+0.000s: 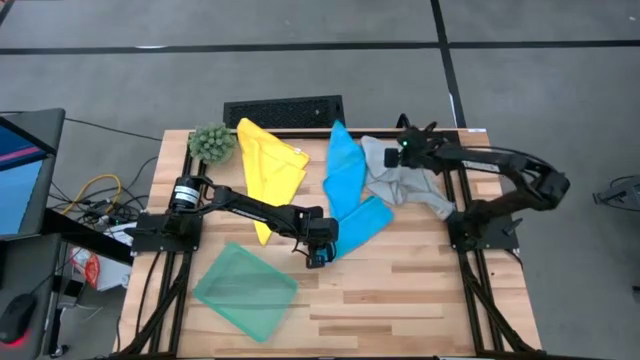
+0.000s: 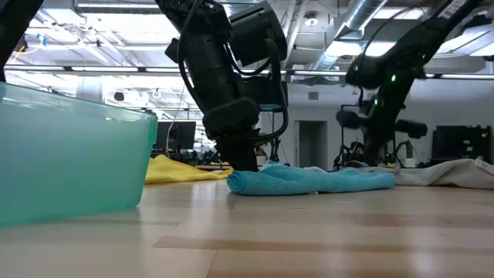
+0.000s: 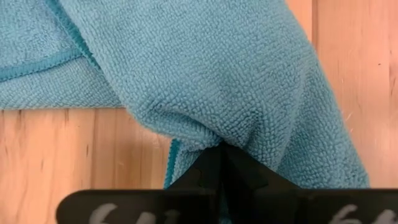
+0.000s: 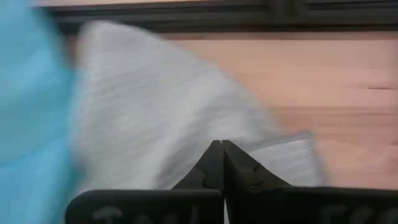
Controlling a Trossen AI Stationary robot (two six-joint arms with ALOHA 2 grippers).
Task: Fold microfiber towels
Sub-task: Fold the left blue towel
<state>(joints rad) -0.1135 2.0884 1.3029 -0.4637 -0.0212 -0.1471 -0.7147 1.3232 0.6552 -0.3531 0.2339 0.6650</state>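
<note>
Blue towel (image 1: 358, 222) corner in left gripper (image 1: 318, 258)

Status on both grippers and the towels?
Left gripper shut on blue towel edge. Right gripper shut over grey towel. Nothing blocking.

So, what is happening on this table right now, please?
Two robot arms are working on microfiber towels. The left tool is shut on a corner of a blue towel near the middle of the table. The right tool is shut over the grey towel at the back right; whether it holds the cloth is unclear. A yellow towel lies unfolded at the back, a teal plastic bin stands at the front left.
</note>
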